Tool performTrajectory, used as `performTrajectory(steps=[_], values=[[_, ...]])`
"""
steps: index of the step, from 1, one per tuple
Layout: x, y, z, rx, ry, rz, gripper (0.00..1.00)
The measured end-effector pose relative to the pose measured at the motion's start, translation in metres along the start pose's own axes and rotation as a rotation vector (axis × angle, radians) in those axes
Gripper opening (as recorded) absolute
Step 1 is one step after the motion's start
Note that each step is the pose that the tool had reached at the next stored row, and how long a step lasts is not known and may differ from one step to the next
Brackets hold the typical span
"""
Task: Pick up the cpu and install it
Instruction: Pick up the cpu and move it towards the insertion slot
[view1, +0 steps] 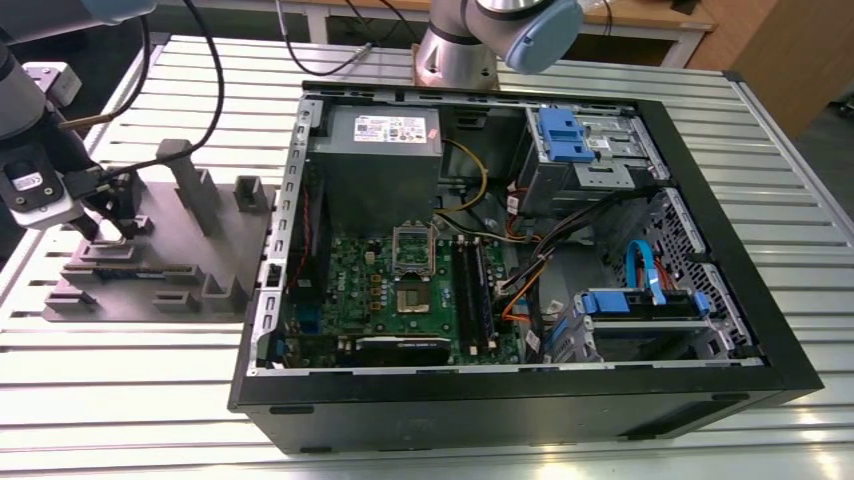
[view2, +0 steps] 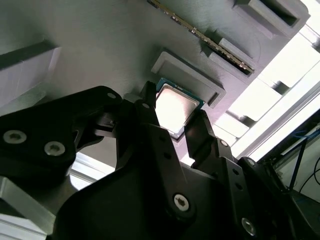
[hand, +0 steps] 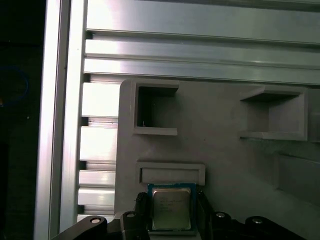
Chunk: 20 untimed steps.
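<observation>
A robot arm reaches down at the exterior view's left, its tool (view1: 107, 230) low over a grey fixture (view1: 200, 255) of raised blocks and pockets on a slatted metal bench (view1: 120, 380). In both wrist views the cpu (view2: 174, 106) (hand: 171, 207) lies flat on the fixture, silver top up, just beside a raised ledge (hand: 171, 173). The tool's two black fingers (view2: 150, 112) sit clamped against opposite edges of the cpu, no gap showing. Empty pockets (hand: 152, 112) lie near it. Well apart, toward the exterior view's right, an open computer case (view1: 534, 400) lies on the bench, holding a green board (view1: 380, 300) with a metal socket (view1: 411, 262). A grey power supply (view1: 380, 150) and loose cables (view1: 534, 270) crowd around the board.
</observation>
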<state>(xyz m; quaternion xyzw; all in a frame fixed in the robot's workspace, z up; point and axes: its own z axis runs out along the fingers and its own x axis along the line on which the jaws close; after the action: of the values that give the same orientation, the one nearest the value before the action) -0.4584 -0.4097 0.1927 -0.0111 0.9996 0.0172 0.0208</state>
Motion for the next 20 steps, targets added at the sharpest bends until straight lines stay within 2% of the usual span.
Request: performTrajectory(steps=[5, 20], values=[[-0.0001, 0.0001, -0.003, 0.0001, 0.0002, 0.0, 0.47], [-0.0002, 0.0002, -0.006, 0.0001, 0.0001, 0.0, 0.47]])
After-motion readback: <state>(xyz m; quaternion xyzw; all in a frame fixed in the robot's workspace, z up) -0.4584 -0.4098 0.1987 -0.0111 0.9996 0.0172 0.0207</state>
